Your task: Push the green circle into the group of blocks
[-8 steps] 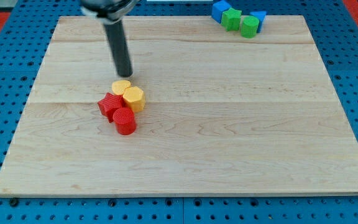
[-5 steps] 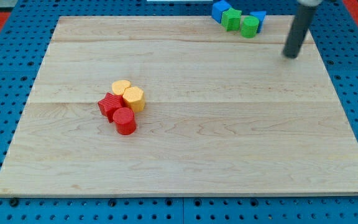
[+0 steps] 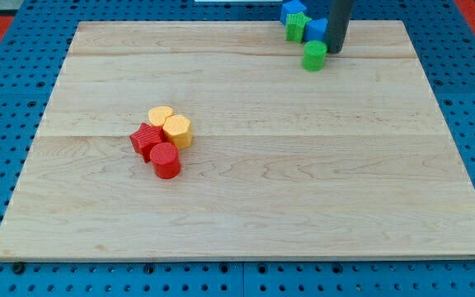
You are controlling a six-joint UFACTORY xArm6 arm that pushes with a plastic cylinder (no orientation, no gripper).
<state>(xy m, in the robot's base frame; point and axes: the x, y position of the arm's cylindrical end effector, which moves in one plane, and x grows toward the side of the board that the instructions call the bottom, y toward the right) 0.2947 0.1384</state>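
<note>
The green circle (image 3: 314,55) stands on the wooden board (image 3: 246,206) near the view's top, right of centre. My tip (image 3: 335,50) is just to its right and slightly above, touching or almost touching it. A group of blocks lies left of centre: a yellow heart (image 3: 161,115), a yellow hexagon (image 3: 177,130), a red star (image 3: 146,139) and a red circle (image 3: 166,160), all touching. The green circle is far to the upper right of this group.
At the top edge, above the green circle, sit a blue block (image 3: 293,10), a green star (image 3: 296,25) and another blue block (image 3: 316,29), close behind my rod. Blue pegboard (image 3: 7,99) surrounds the board.
My tip swept from beside the yellow blocks to the far right, then back left to the top cluster. The green circle has been pushed down-left out of that cluster; the blue and green blocks shifted.
</note>
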